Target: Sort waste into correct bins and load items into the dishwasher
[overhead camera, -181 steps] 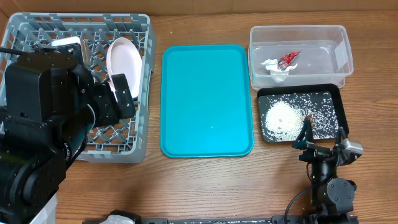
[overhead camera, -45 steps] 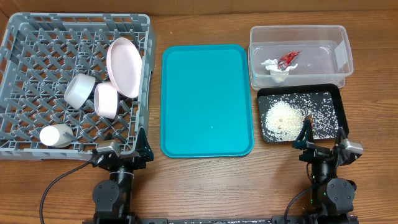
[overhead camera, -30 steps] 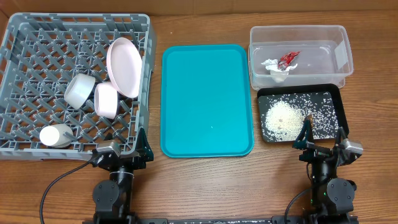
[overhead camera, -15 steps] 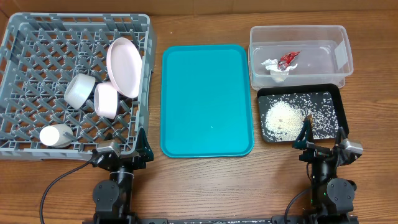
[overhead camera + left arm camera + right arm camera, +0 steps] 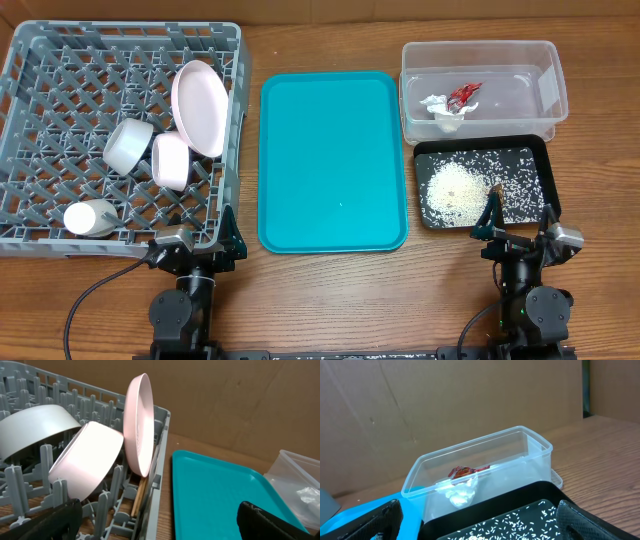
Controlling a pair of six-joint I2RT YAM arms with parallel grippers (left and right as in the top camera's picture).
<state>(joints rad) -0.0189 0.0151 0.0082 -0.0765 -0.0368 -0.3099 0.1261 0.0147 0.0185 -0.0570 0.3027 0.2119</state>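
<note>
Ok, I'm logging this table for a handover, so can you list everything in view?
dish rack: one, grey, table's left side
plate: one, pinkish white, on edge at the rack's right side
whitish bowl: one, in the rack
pinkish bowl: one, in the rack, between that bowl and the plate
cup: one, white, rack's front left
chopsticks: wooden, count unclear, low in the rack by the plate
teal tray: one, centre
clear tub: one, back right
red wrapper: one, in the tub
paper scrap: one, white, in the tub
black tray: one, in front of the tub
rice: white, heaped and scattered in the black tray
table: brown wood
left gripper: open, before the rack
right gripper: open, before the black tray
</note>
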